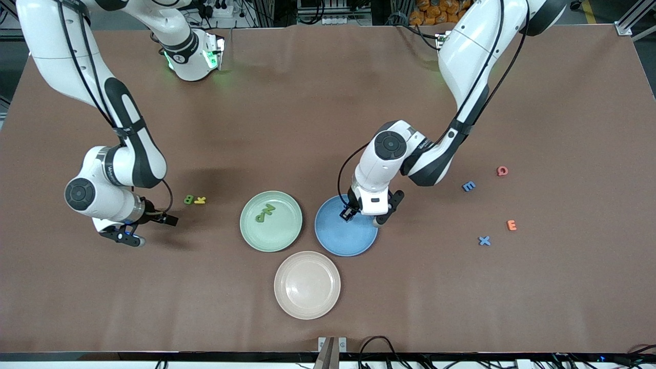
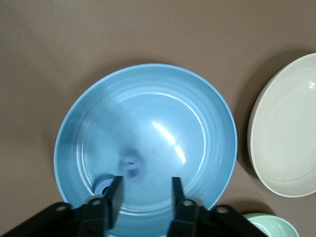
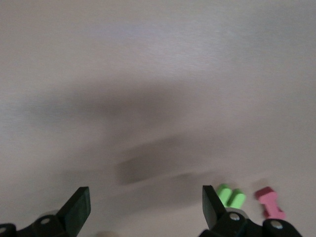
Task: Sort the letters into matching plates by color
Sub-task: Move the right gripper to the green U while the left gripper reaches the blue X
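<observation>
The left claw [image 2: 146, 197] hangs over the medium blue round plate [image 2: 98, 113], its fingers [image 2: 114, 197] parted a little with nothing between them; a small blue rounded letter piece [image 2: 129, 164] shows blurred just off the fingertips, and whether it already lies in the plate cannot be told. The right claw [image 3: 143, 207] hovers over bare tabletop [image 1: 328, 92] toward the right arm's end, spread wide and empty.

Nearest the front camera lies a pale pink plate [image 1: 307, 285]. Farther off, the pale mint green plate [image 1: 271, 221] carries two green letters [image 1: 265, 213] and sits beside the blue plate. A green B [image 1: 189, 200] and a yellow letter [image 1: 200, 200] lie near the right claw. Toward the left arm's end lie a blue X [image 1: 484, 240], an orange E [image 1: 511, 225], a blue E [image 1: 469, 186] and a red rounded letter [image 1: 502, 170].
</observation>
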You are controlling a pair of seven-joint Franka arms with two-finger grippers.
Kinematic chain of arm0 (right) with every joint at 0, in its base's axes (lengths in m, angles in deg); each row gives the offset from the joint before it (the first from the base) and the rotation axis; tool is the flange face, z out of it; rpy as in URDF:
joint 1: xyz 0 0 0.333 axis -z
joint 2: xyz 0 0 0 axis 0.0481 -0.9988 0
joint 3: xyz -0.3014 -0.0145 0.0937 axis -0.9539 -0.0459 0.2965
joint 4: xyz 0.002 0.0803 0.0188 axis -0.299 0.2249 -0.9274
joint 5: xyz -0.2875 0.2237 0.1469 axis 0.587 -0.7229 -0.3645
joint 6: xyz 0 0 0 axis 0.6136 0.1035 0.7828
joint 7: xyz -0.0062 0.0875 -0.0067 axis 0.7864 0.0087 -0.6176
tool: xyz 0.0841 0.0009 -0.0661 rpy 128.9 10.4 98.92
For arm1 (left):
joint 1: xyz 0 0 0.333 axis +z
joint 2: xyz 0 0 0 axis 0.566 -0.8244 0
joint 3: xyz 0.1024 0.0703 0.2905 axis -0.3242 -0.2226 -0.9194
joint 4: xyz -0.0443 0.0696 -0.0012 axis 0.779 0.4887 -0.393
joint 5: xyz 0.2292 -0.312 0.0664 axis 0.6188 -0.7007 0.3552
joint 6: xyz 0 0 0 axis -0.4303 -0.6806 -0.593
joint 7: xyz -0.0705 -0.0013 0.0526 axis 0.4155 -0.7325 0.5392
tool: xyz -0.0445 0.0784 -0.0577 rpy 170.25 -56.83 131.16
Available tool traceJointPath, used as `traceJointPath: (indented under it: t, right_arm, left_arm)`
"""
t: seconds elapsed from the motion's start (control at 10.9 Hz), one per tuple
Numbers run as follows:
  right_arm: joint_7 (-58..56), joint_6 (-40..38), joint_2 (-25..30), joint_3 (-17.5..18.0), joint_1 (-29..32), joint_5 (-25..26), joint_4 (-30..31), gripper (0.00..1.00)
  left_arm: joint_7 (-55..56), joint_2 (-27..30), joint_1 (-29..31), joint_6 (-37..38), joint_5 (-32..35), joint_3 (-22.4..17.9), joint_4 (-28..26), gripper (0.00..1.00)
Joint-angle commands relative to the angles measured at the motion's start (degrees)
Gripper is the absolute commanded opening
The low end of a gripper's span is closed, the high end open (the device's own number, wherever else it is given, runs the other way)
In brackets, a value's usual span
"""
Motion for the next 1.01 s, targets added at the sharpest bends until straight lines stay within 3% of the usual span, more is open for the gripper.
traceJointPath:
  t: [0.0, 0.37, 0.73, 0.92]
  right_arm:
    - [-2.04, 0.57, 3.47, 0.71, 2.34, 1.64, 4.33, 1.0]
    - [-4.33, 4.17, 3.83, 0.71, 4.1, 1.64, 7.32, 1.0]
    - [-4.95, 6.28, 3.83, 0.79, 4.81, 2.08, 8.82, 1.0]
    - [-4.95, 6.99, 3.74, 0.79, 4.98, 2.43, 9.26, 1.0]
  left_arm:
    - [-5.41, -0.02, 0.5, 0.43, 1.55, -0.92, 0.54, 1.0]
    - [-23.0, 2.87, 5.85, 9.57, 2.08, -1.27, -2.01, 1.0]
    - [-34.85, 6.21, 14.1, 9.58, 2.08, -1.27, -8.42, 1.0]
    - [-47.91, 7.97, 18.15, 9.58, 2.08, -1.27, -11.85, 1.0]
